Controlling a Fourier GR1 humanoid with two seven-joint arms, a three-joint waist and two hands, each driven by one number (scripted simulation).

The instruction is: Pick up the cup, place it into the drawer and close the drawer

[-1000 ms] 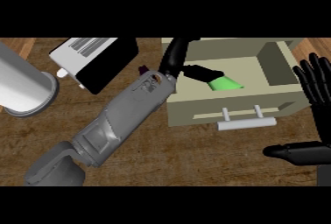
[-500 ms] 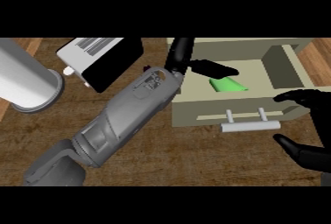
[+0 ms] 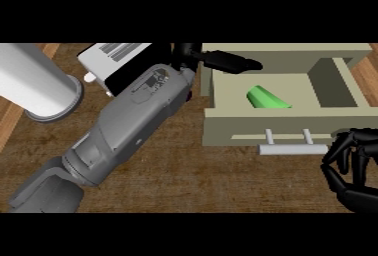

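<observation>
The green cup (image 3: 266,98) lies on its side inside the open beige drawer (image 3: 221,131), free of both hands. My left hand (image 3: 221,61) hovers over the drawer's back left corner with its fingers stretched out, holding nothing. Its grey forearm runs diagonally down to the lower left. My right hand (image 3: 353,167) is at the lower right, fingers curled, just beside the right end of the drawer's pale bar handle (image 3: 292,148). I cannot tell if it touches the handle.
A large white cylinder (image 3: 35,84) stands at the left. A white and black toaster (image 3: 112,56) sits behind my left forearm. Brown wooden counter (image 3: 192,175) spreads in front of the drawer.
My left hand has let go of the cup and drawn back toward the drawer's back left corner. My right hand has come down, curled its fingers and moved next to the handle.
</observation>
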